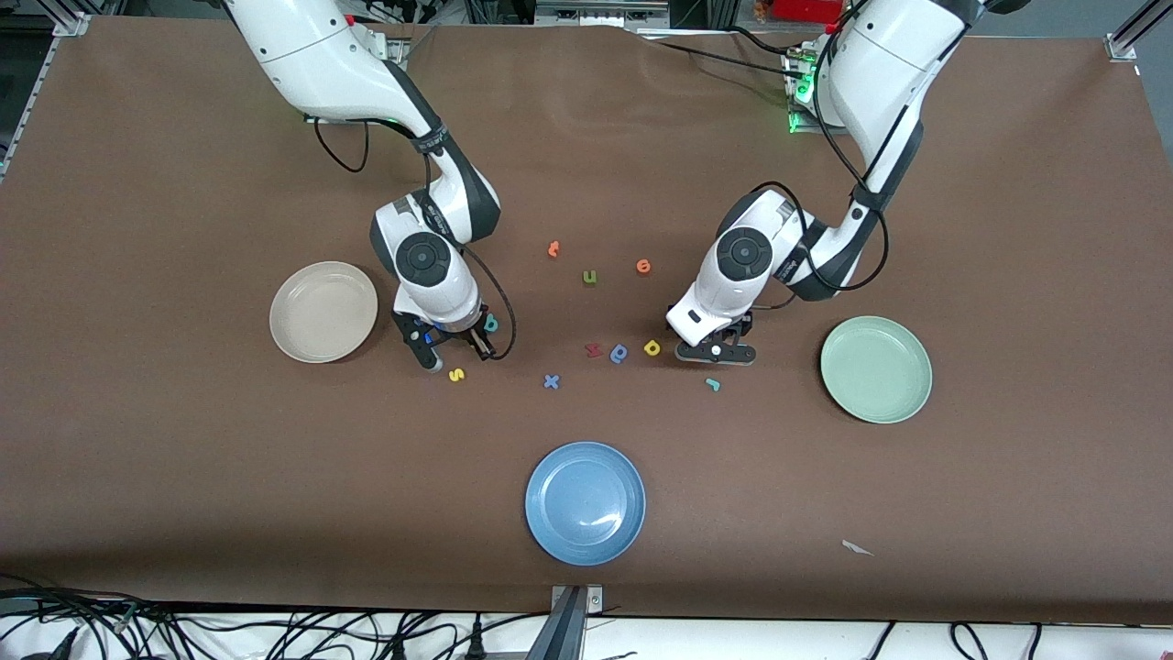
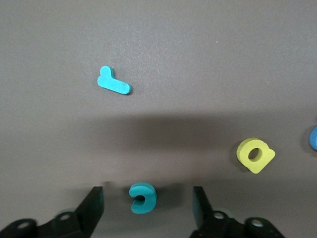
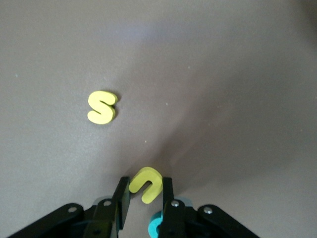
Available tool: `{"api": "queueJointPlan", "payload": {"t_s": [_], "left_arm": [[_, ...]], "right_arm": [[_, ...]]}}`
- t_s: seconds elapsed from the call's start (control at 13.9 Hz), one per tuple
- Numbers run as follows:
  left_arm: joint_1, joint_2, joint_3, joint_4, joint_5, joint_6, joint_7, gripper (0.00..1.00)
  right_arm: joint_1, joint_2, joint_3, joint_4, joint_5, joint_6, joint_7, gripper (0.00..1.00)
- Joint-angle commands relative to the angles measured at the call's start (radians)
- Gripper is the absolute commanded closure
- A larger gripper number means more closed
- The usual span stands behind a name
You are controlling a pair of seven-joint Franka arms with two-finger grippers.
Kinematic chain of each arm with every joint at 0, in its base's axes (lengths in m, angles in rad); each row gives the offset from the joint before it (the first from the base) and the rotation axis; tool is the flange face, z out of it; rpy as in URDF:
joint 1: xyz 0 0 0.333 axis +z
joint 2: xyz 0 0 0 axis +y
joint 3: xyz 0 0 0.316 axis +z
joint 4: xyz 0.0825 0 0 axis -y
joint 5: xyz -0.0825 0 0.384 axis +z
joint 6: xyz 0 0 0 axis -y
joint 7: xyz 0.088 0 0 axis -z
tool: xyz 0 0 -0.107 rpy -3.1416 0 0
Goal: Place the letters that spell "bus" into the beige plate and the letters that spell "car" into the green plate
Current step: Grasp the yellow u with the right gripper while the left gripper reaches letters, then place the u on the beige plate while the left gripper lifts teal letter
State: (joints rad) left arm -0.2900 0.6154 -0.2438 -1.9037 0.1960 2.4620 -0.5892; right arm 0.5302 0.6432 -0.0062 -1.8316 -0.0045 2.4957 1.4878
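My right gripper (image 3: 145, 187) is shut on the yellow "u" (image 3: 146, 182), low over the table beside the beige plate (image 1: 323, 312). The teal "b" (image 1: 491, 323) lies right by this gripper, and the yellow "s" (image 3: 102, 106) lies a little nearer the front camera. My left gripper (image 2: 147, 194) is down at the table, open. The teal "c" (image 2: 143, 198) lies between its fingers with a gap on each side. The teal "r" (image 2: 114, 82) and the yellow "a" (image 2: 255, 155) lie close by. The green plate (image 1: 875, 368) sits toward the left arm's end.
A blue plate (image 1: 585, 502) sits near the front edge. Loose letters lie between the arms: an orange one (image 1: 553, 248), an olive "u" (image 1: 589, 277), another orange one (image 1: 643, 266), a red one (image 1: 593, 349), a blue rounded one (image 1: 619, 353) and a blue "x" (image 1: 551, 381).
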Motion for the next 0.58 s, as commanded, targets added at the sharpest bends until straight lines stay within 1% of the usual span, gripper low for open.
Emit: {"api": "queueJointPlan", "payload": {"t_s": [0.0,0.07,0.14,0.29,0.36,0.43,0.5], "left_arm": [[-0.001,0.012,-0.002,0.014,0.026,0.002,-0.027,0.3],[-0.001,0.012,-0.002,0.014,0.025,0.003,-0.029,0.34],[-0.001,0.017,-0.002,0.014,0.025,0.003,-0.031,0.38],[-0.003,0.021,-0.002,0.014,0.025,0.002,-0.047,0.47],[-0.003,0.021,-0.002,0.012,0.025,0.002,-0.049,0.53],[-0.003,0.021,-0.002,0.011,0.023,-0.003,-0.05,0.59],[-0.003,0.021,-0.002,0.011,0.023,-0.003,-0.058,0.63]], "right_arm": [[0.002,-0.057,-0.04,-0.011,-0.009,-0.018,-0.053,0.94],[0.002,-0.082,-0.063,-0.011,-0.009,-0.061,-0.113,0.94],[0.002,-0.114,-0.099,-0.012,-0.009,-0.124,-0.197,0.94],[0.001,-0.18,-0.178,-0.018,-0.006,-0.291,-0.382,0.92],[0.001,-0.197,-0.213,-0.021,-0.002,-0.331,-0.455,0.9],[0.001,-0.22,-0.253,-0.043,-0.002,-0.353,-0.524,0.9],[0.001,-0.243,-0.268,-0.091,0.0,-0.357,-0.57,0.91]]}}
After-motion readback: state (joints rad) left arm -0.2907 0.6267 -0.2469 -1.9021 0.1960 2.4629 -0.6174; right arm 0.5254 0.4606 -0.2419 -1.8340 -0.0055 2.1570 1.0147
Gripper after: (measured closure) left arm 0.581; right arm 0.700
